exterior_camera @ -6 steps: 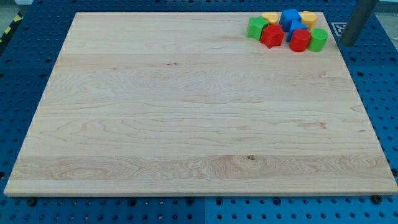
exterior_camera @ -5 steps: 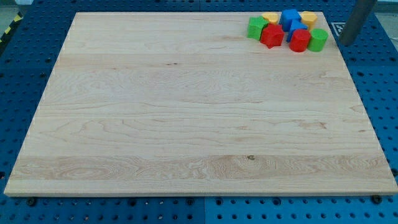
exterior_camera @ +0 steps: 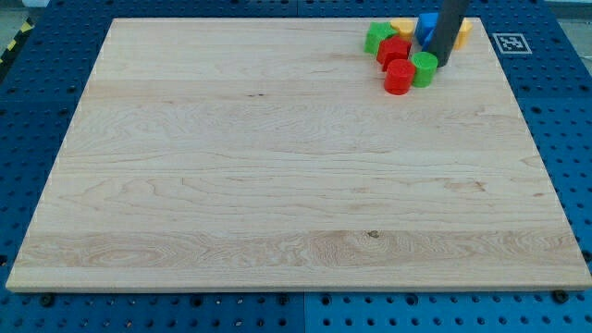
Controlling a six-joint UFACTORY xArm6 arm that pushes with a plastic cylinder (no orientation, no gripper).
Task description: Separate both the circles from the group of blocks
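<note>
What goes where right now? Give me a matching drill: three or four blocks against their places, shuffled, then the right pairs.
Things:
1. red cylinder
2. green cylinder
3. green block
4. my tip

Places:
A. far left of the cluster
B. lowest of the blocks in the view
C. just right of the green cylinder
D. between the red cylinder and the rod

Pairs: 1-B, 2-D, 3-A, 4-C

No readable text, labels or numbers anywhere.
</note>
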